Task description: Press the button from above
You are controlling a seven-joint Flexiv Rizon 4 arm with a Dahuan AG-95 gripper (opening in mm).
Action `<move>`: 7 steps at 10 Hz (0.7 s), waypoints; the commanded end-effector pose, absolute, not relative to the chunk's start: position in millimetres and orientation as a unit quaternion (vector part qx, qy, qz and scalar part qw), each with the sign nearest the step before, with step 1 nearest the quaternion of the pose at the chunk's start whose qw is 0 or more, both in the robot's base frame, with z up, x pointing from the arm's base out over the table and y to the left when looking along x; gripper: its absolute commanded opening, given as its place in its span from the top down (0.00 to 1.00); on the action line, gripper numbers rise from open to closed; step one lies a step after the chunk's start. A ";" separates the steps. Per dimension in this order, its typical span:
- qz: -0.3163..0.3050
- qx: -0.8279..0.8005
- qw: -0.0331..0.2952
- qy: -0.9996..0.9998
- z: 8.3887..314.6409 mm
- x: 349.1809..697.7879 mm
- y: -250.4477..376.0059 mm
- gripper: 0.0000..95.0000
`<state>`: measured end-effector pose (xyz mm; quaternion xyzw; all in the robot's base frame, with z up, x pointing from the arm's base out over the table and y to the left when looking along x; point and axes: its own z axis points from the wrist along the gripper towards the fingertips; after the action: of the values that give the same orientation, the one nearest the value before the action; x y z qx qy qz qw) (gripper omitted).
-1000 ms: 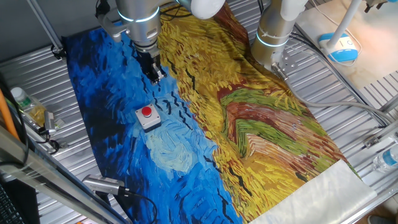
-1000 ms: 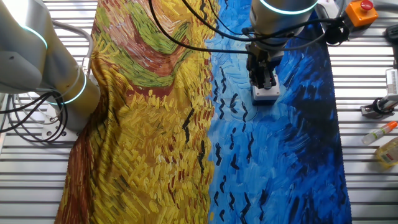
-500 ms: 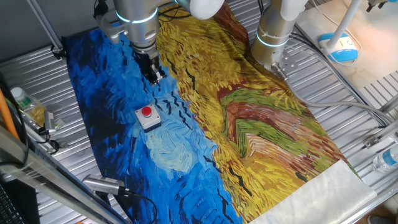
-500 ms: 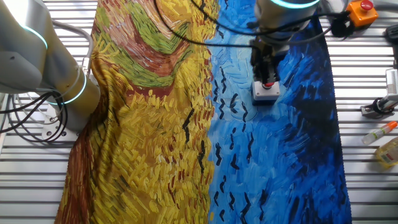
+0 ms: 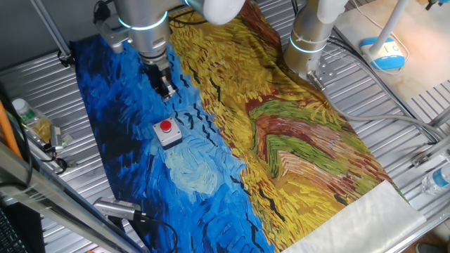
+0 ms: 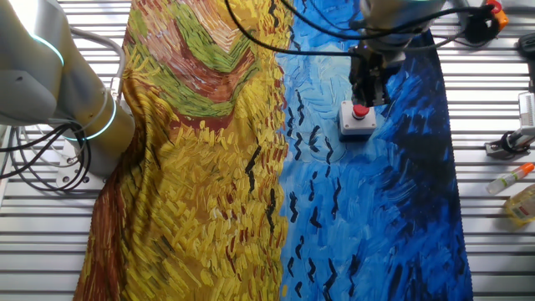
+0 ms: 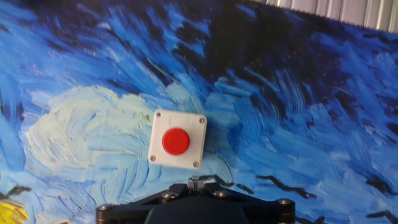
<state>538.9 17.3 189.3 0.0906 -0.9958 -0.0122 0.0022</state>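
The button (image 5: 166,127) is a small red round cap on a light grey square box. It stands on the blue part of the painted cloth (image 5: 133,161). It also shows in the other fixed view (image 6: 359,111) and in the hand view (image 7: 176,141). My gripper (image 5: 165,88) hangs above the cloth, behind the button and apart from it. In the other fixed view the gripper (image 6: 370,96) stands just over the button's far edge. In the hand view the fingertips (image 7: 197,182) touch each other with nothing between them.
A second arm's base (image 5: 309,42) stands on the yellow part of the cloth, and shows at the left in the other fixed view (image 6: 84,109). Bottles (image 5: 28,116) (image 6: 520,202) lie on the metal table beside the cloth. An orange box (image 6: 489,12) sits at the far corner.
The gripper has risen and moved nearer to the button. The red cap, hidden under the fingers in the other fixed view a second ago, now shows in full.
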 end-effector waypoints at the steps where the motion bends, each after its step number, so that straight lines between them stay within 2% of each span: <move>1: -0.012 0.085 0.005 -0.996 189.9 546.4 22.5 1.00; 7: -0.012 0.065 0.006 -0.998 189.4 566.1 43.3 1.00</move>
<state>568.0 44.4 189.2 0.0653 -0.9978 -0.0129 0.0078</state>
